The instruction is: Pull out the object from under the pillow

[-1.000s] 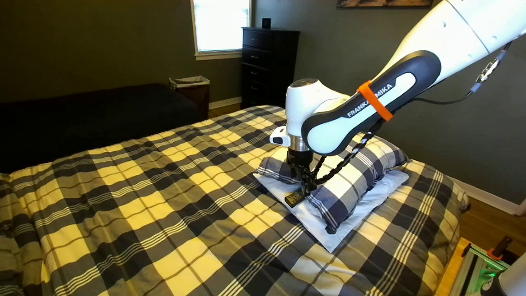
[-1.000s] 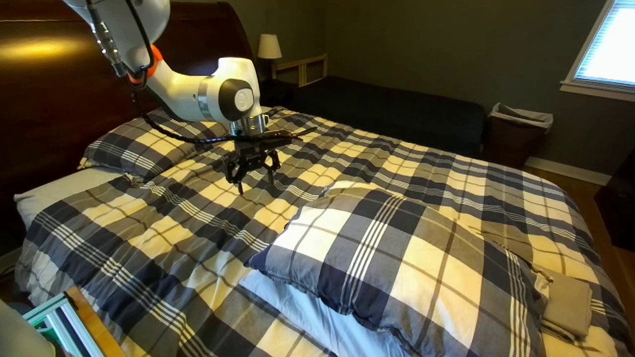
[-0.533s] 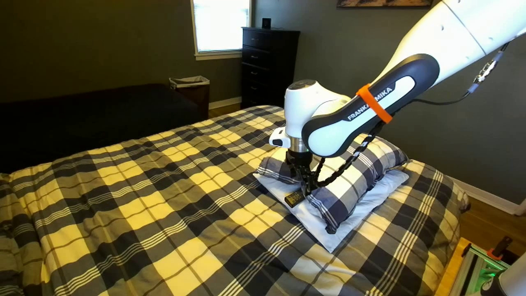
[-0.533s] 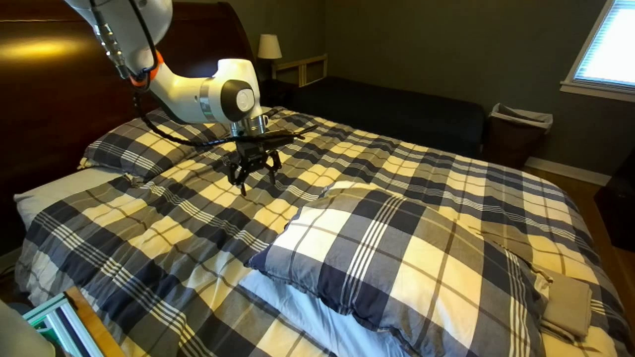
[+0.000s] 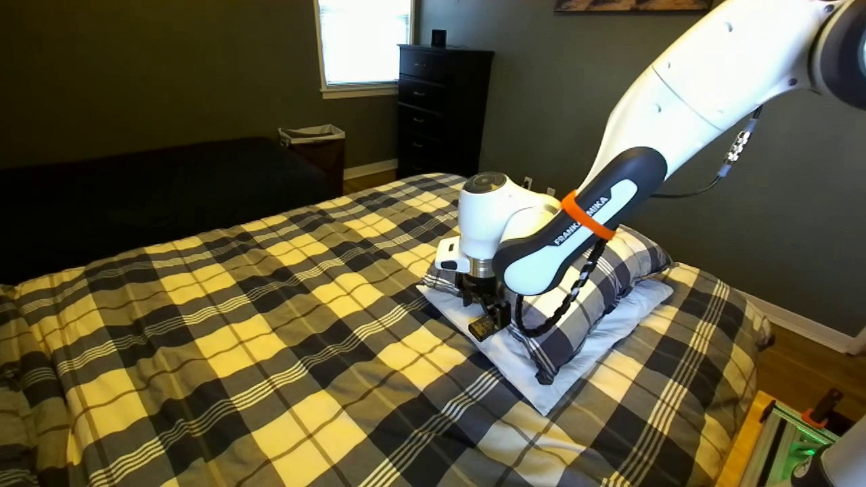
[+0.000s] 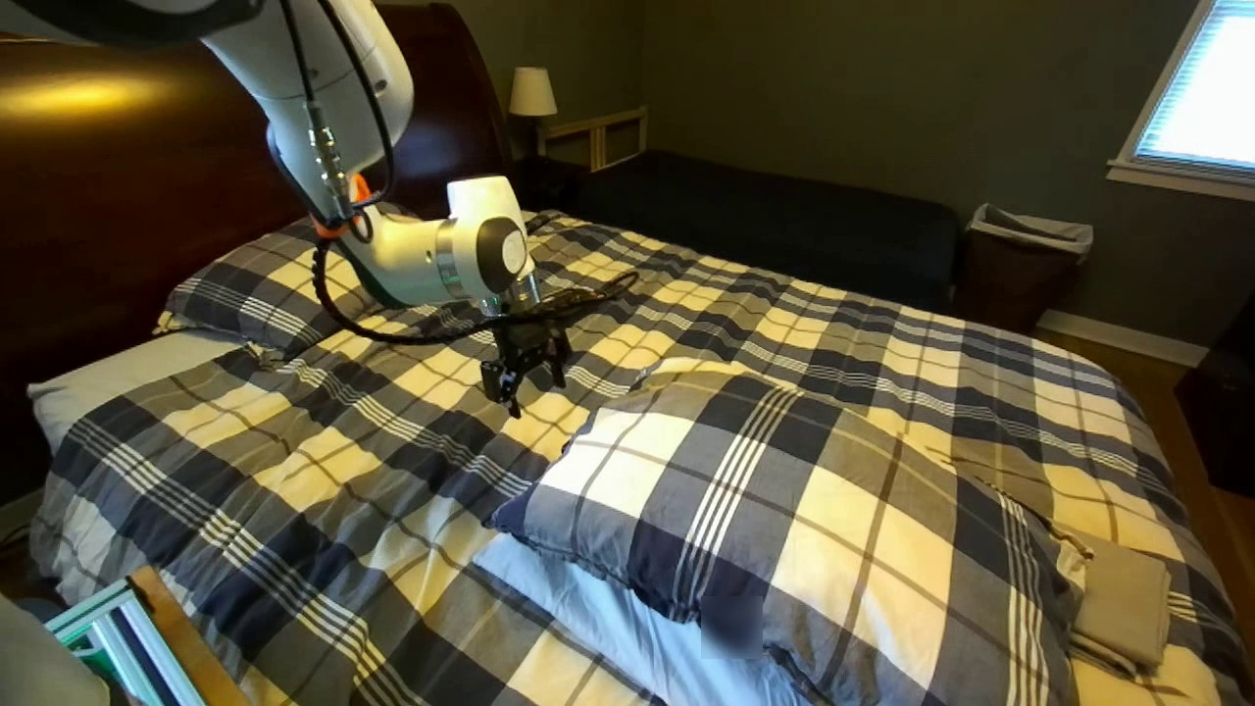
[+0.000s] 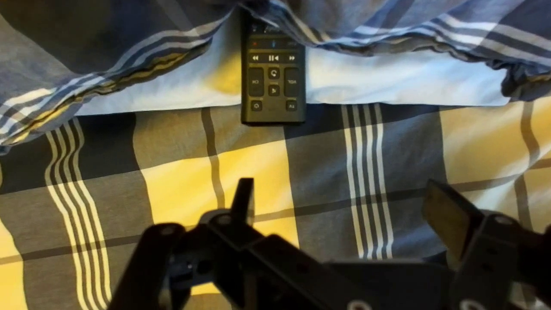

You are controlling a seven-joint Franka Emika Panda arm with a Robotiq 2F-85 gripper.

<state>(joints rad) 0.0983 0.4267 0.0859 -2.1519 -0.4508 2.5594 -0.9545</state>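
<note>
Wrist view: remote (image 7: pixel 273 71) lies on pale pad (image 7: pixel 396 77), far part under pillow (image 7: pixel 379 19), near end jutting past pad's edge, presumably as handhold. End effector (image 7: pixel 340 191): fingers apart, nothing gripped, likely spread wide to straddle remote's sides.

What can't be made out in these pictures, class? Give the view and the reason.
In the wrist view: the far end of the remote control, covered by the pillow.
In the wrist view: the rear of the gripper, cut off by the bottom edge.
In an exterior view: the remote's markings, too small to read.
In an exterior view: part of the pillow's edge, blurred by a square smudge.
</note>
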